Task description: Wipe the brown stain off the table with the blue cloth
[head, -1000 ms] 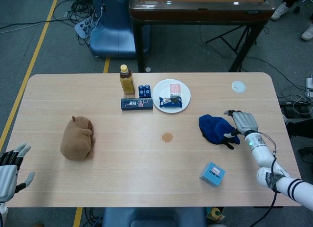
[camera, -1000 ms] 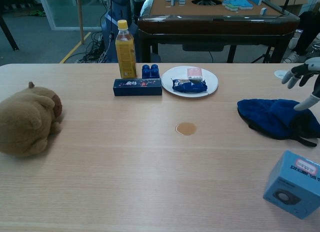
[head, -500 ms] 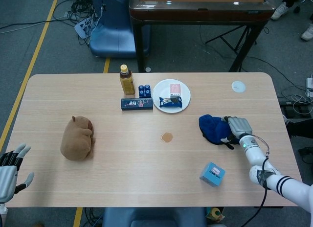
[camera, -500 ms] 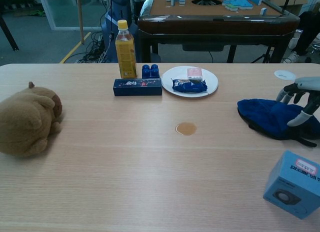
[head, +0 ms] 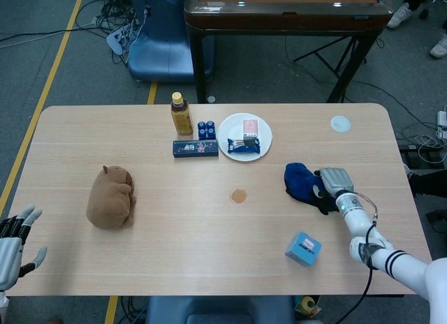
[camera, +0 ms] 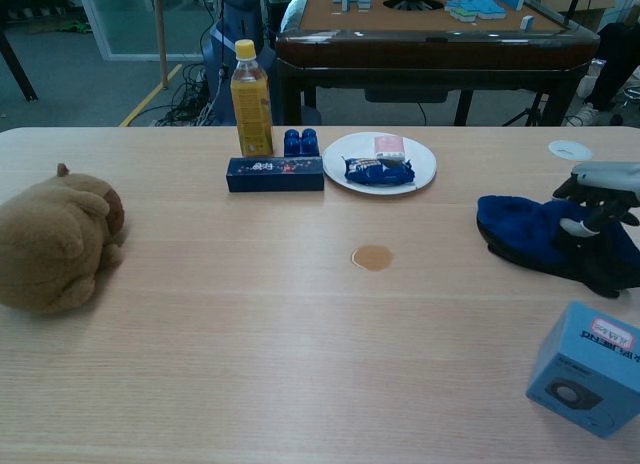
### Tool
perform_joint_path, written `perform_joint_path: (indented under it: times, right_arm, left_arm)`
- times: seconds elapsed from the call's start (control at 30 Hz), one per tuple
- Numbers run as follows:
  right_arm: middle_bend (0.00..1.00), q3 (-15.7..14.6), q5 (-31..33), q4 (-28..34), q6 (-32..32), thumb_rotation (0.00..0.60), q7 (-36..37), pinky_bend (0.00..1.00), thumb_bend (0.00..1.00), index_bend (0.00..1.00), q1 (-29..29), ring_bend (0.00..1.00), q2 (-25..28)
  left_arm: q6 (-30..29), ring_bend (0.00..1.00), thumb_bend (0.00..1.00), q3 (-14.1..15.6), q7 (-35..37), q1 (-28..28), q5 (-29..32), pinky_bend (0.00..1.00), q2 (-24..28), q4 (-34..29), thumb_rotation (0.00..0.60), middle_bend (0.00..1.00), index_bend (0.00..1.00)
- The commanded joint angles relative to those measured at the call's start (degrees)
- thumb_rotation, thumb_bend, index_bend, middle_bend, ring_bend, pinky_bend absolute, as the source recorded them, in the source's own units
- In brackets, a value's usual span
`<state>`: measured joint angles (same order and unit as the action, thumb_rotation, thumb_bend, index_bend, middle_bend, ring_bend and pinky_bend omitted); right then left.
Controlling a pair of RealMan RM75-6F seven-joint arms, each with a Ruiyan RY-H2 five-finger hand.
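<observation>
A small round brown stain [head: 239, 195] [camera: 372, 257] marks the middle of the wooden table [head: 209, 268]. The crumpled blue cloth [head: 300, 182] [camera: 525, 234] lies to its right. My right hand [head: 335, 179] [camera: 600, 189] sits on the cloth's right end, with its fingers curled down into the fabric and gripping it. At the table's front left corner, far from both, my left hand [head: 12, 241] hangs with fingers spread and holds nothing; the chest view does not show it.
A brown plush toy [head: 110, 196] lies at the left. Behind the stain stand a tea bottle [head: 181, 114], a dark blue box [head: 195, 148] and a white plate [head: 244, 137] with snacks. A light blue box [head: 303, 248] sits near the front right edge.
My right hand has come down from above the cloth's right side onto the cloth, and its fingers have curled into the fabric. The left hand has barely moved.
</observation>
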<state>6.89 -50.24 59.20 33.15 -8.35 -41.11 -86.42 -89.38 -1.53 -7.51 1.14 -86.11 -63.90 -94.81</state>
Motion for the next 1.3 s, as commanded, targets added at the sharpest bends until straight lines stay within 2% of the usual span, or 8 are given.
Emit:
perform_joint_path:
  times: [0.03,0.17,0.3,0.43,0.6,0.77,1.0,1.3]
  right_arm:
    - [0.59,3.0,-9.0,8.2,7.1,0.600,6.5,0.79,0.76,0.77,2.0,0.61,4.8]
    - [0.60,5.0,-16.8,17.1,13.9,0.600,10.4,0.80,0.76,0.78,3.0,0.63,9.9]
    - [0.60,6.2,-21.1,24.2,16.6,0.600,11.5,0.80,0.76,0.78,2.5,0.63,13.3]
    - [0.60,6.6,-22.6,28.6,16.7,0.600,9.6,0.80,0.76,0.78,1.0,0.63,14.1]
    - [0.60,6.6,-20.9,31.7,15.4,0.600,5.2,0.80,0.76,0.78,-1.3,0.63,12.4]
    - [0.59,5.8,-14.8,31.7,13.2,0.600,-2.8,0.80,0.76,0.78,-4.0,0.63,9.3]
    - [0.57,4.6,-5.2,27.3,11.2,0.600,-13.3,0.80,0.75,0.78,-9.2,0.62,1.9]
    - [0.57,1.7,-2.2,20.4,13.3,0.600,-21.0,0.75,0.74,0.78,-12.4,0.58,-6.0]
  left_arm:
    - [-0.2,0.14,0.27,-0.1,0.0,0.0,-0.1,0.13,0.2,-0.2,0.600,0.10,0.16]
    - [-0.6,0.14,0.27,-0.1,-0.1,-0.2,-0.5,0.13,0.4,-0.5,0.600,0.10,0.16]
    - [-0.8,0.14,0.27,0.0,0.1,-0.4,-0.5,0.13,0.5,-0.4,0.600,0.10,0.16]
    - [-1.1,0.14,0.27,0.1,0.5,-0.7,-0.5,0.13,0.6,-0.2,0.600,0.10,0.16]
    - [-1.4,0.14,0.27,0.1,1.2,-1.2,-0.3,0.13,0.9,0.1,0.600,0.10,0.16]
    - [-1.4,0.14,0.27,0.1,2.2,-1.4,0.0,0.13,1.0,0.9,0.600,0.10,0.16]
    - [-1.3,0.14,0.27,0.2,3.6,-1.7,0.2,0.13,0.8,2.0,0.600,0.10,0.16]
    - [-2.0,0.14,0.27,0.4,5.2,-2.4,-0.1,0.13,1.0,2.6,0.600,0.10,0.16]
